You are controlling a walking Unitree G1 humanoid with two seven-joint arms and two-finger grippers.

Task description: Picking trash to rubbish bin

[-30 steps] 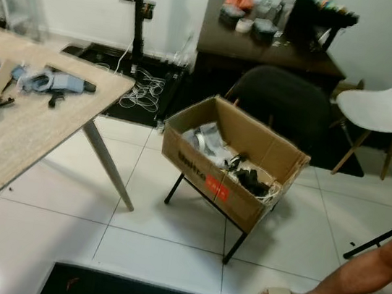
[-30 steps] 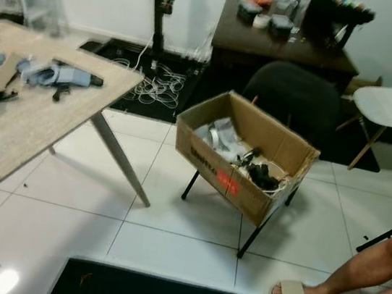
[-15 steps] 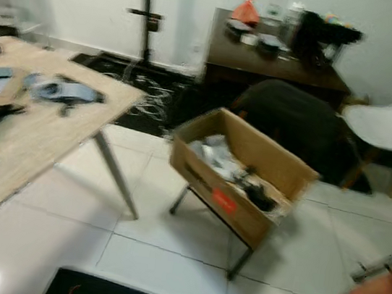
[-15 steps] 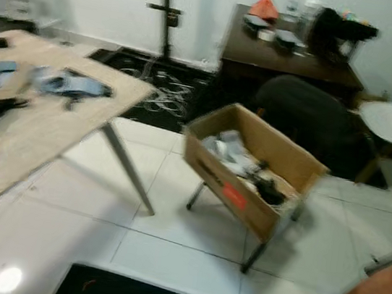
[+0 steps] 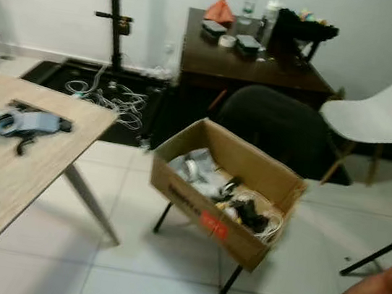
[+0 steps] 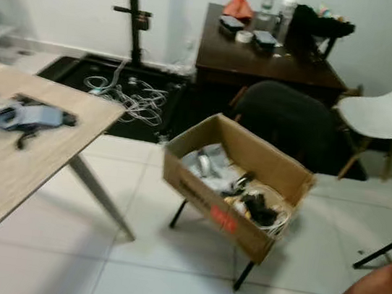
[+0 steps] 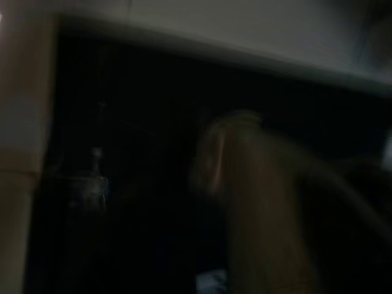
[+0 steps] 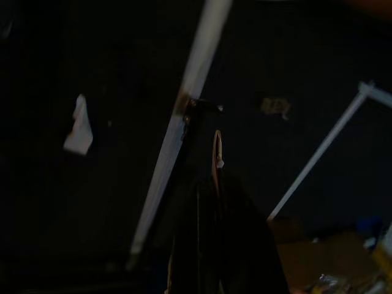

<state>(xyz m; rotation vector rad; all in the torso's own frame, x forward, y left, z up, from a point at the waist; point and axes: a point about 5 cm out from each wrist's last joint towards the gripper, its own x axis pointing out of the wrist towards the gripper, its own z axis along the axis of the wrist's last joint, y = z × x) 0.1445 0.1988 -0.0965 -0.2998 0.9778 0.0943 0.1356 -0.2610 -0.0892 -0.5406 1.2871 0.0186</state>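
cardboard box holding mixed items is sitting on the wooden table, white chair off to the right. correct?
Not quite. The cardboard box of mixed items rests on a black-legged stand on the tiled floor, to the right of the wooden table and apart from it; the left eye view shows this. The white chair is indeed off to the right.

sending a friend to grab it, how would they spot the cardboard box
Go to the dark wooden desk by the white wall; in front of it, past the black chair, the cardboard box sits tilted on a black metal stand. It is open-topped, holding mixed items, with a red label.
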